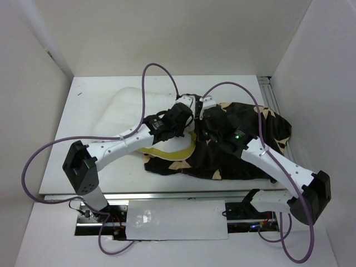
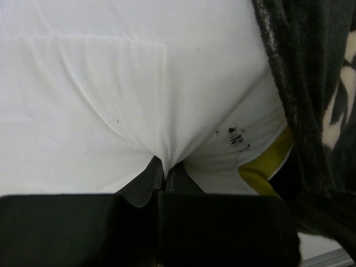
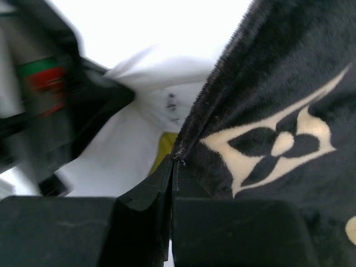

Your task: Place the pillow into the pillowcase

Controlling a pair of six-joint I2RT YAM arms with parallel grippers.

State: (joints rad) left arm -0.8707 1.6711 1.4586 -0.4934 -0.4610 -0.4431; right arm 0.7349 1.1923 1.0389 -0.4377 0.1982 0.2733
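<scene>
Near edge: mounting rail (image 1: pixel 172 219) with both arm bases, left base at the left, right base at the right. Purple cables (image 1: pixel 33 161) looping out from each base and arching over the work area. White table (image 1: pixel 89 111) enclosed by pale walls (image 1: pixel 33 50) on three sides.

Right half of table: pillowcase (image 1: pixel 245 161), dark plush with a tan flower print (image 3: pixel 272 144), rumpled, with its open hem held up and turned toward the centre. At that hem: one corner of the pillow (image 1: pixel 133 105), marked by its yellow trim (image 1: pixel 167 151), overlapped by the dark cloth; depth of entry not discernible. Remainder of the pillow outside, lying toward the far left of the table, white on white. Small black marks (image 2: pixel 236 136) on the pillow cloth near the trim.

Both arms angled inward from the bases and meeting above the hem, wrists nearly touching, blocking the top view of the opening. Left gripper (image 1: pixel 188 111): jaws clenched on a puckered pinch of white pillow cloth, seen at the tips in the left wrist view (image 2: pixel 165 167). Right gripper (image 1: pixel 208 119): jaws clenched on the pillowcase hem, seen in the right wrist view (image 3: pixel 173 167), pillow just beyond.
</scene>
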